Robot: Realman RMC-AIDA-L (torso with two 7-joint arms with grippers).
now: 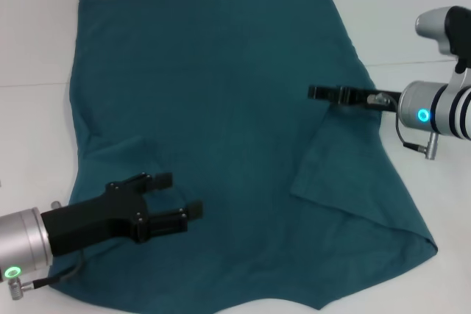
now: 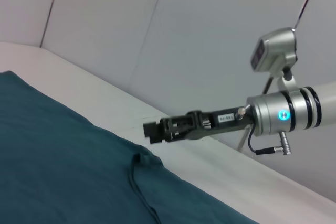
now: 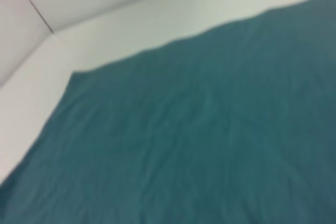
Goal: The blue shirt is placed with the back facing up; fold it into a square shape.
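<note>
Spread flat over a white table (image 1: 44, 34): the blue shirt (image 1: 221, 86), its right sleeve folded inward into a triangular flap near the right edge. No readable print or brand on the fabric. Hovering above the shirt's near left part: the left gripper (image 1: 178, 195), fingers spread apart, nothing between them. Reaching in over the shirt's right edge, by the top of the folded flap: the right gripper (image 1: 316, 93), fingers' state impossible to tell; a small white label on its body, writing too small to read.
</note>
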